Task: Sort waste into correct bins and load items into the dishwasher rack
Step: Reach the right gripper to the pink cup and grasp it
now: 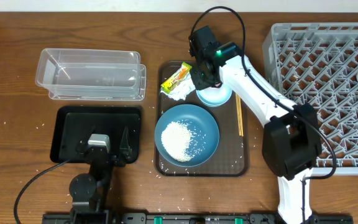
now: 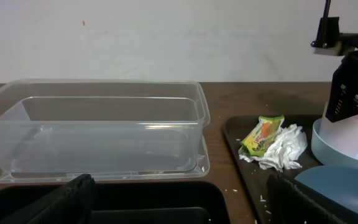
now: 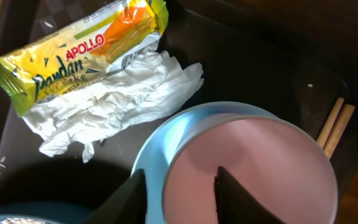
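Nearest the robot, left of the brown tray (image 1: 232, 163), the left gripper (image 1: 102, 148) hangs over the black tray (image 1: 67, 124). Its jaws are spread wide and hold nothing; I judge it parked there, out of the other arm's way. On the near half of the brown tray sits the plate (image 1: 207, 124) with the rice (image 1: 180, 140) heaped in its middle, so that waste is not yet binned.

Toward the far right of the brown tray, the right gripper (image 3: 180, 196) is down over the cup (image 3: 272, 162), which stands upright on the saucer (image 3: 160, 143). Its jaws are parted, with one finger reaching inside the pink bowl and the other outside the wall, over the saucer. Straddling the rim like this reads as lining up a pinch on the cup wall for the trip to the rack. Nothing is gripped yet, and I cannot tell whether either finger touches the cup.

Along the brown tray's right edge lie the chopsticks (image 3: 333, 124). At its far left corner the crumpled tissue (image 3: 117, 102) lies just beside the saucer, and the wrapper (image 3: 73, 59) rests against the tissue's far side. Left of the brown tray, beyond the black tray, stands the tub (image 1: 92, 74). Right of the brown tray stands the rack (image 1: 328, 56).
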Robot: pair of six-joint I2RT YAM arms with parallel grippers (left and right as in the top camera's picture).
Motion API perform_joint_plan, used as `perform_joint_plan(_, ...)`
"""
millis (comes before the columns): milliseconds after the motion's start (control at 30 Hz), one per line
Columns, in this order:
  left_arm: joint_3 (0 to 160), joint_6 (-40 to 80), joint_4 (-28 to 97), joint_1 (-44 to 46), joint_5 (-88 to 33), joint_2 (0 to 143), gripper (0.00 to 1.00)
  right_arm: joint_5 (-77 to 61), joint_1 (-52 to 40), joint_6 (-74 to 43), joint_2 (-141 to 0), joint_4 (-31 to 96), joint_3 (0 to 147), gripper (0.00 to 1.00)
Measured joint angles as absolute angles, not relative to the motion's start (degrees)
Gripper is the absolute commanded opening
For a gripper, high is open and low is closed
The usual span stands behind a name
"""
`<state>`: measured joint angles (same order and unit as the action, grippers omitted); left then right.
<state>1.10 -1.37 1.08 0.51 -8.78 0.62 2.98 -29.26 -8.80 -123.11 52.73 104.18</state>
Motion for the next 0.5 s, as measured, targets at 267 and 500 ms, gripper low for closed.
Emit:
perform_joint_plan(267,1.10,-1.37,1.06,0.51,-8.78,0.62,0.91,3.16,-29.71,-10.04,-124.81,52.64,104.18,0.07)
perform_joint_plan(500,1.10,-1.39,1.08,0.51,-8.78,0.62,0.91,3.22,-30.26,-10.39,-124.77,56.16,107.26,0.01)
